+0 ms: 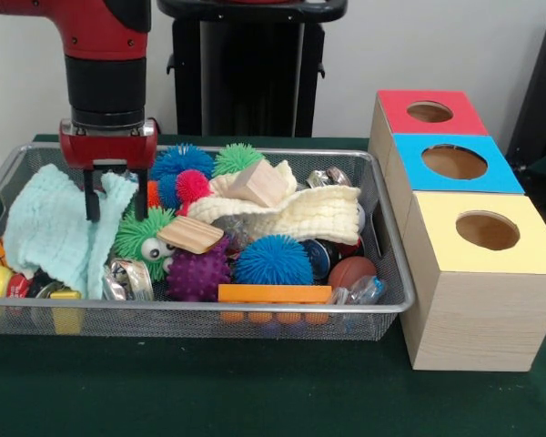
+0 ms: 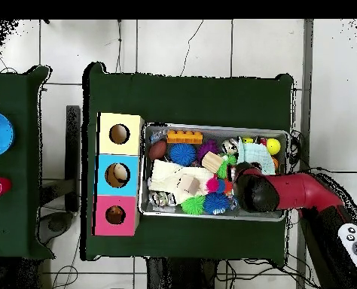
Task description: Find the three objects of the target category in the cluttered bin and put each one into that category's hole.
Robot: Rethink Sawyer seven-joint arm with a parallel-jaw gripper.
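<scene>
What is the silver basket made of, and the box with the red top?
The basket looks like fine silver wire mesh with a shiny metal rim; you can see the toys through its side. The red-topped box seems to be pale wood, its grain hard to make out, with a smooth, flat red top, probably painted.

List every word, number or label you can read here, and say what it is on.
No text can be read in either view.
Three boxes: plain red, blue and yellow tops, no labels.
Small shiny items in the basket: any print is too blurred to read.
</scene>
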